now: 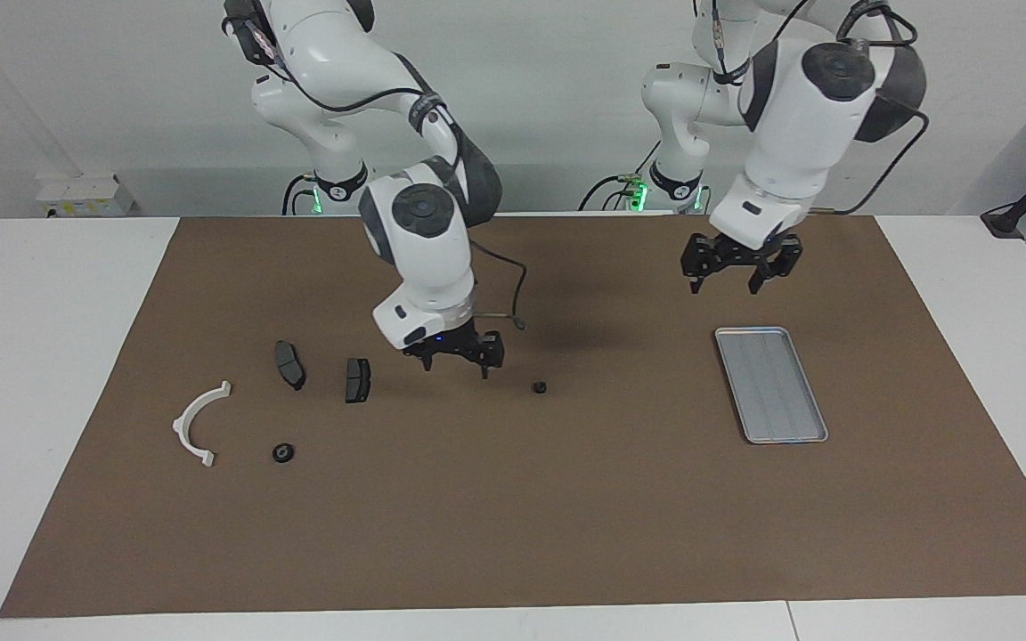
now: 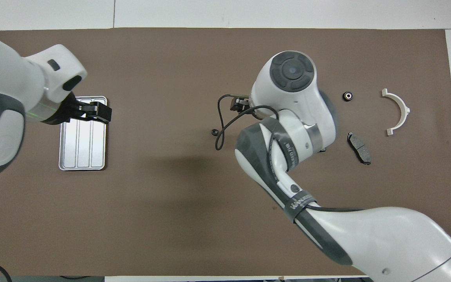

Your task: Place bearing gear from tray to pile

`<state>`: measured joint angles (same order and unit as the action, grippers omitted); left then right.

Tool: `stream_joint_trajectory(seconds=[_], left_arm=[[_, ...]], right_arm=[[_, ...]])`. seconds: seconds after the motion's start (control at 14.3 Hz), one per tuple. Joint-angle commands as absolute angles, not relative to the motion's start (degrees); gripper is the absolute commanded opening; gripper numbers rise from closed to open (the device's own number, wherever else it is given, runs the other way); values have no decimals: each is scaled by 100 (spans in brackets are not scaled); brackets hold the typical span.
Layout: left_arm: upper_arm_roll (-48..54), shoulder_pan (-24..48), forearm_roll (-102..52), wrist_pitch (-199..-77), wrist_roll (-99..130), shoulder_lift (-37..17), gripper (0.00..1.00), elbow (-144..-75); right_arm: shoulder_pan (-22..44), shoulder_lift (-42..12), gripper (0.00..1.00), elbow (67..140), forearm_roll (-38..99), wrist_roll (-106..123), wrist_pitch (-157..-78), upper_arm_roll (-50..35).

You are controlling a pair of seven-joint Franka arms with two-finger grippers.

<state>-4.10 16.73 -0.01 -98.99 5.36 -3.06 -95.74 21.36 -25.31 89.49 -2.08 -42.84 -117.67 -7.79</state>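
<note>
A small black bearing gear (image 1: pixel 540 387) (image 2: pixel 213 132) lies on the brown mat between the silver tray (image 1: pixel 771 383) (image 2: pixel 82 135) and the pile. The tray holds nothing. My right gripper (image 1: pixel 457 367) (image 2: pixel 238 105) hangs open well above the mat, beside that gear on its pile side. My left gripper (image 1: pixel 725 285) (image 2: pixel 96 111) is open, empty and raised over the tray. The pile has a white half-ring bracket (image 1: pixel 197 423) (image 2: pixel 395 111), two dark pads (image 1: pixel 289 363) (image 1: pixel 357 378) and a second bearing gear (image 1: pixel 282 453) (image 2: pixel 347 95). In the overhead view one pad (image 2: pixel 359 142) shows and the right arm covers the other.
The brown mat (image 1: pixel 513 534) covers most of the white table. The right arm's cable loops down close to the loose gear in the overhead view. Bare mat stretches from the parts to the table edge farthest from the robots.
</note>
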Motion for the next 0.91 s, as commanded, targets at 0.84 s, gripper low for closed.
stream_joint_trajectory(seconds=[0.84], left_arm=[[-308,360,-26,-9721,-975,-62,94,-9422]], right_arm=[[3067,-3858,99,8420,-474,-5247,-12489,-747]])
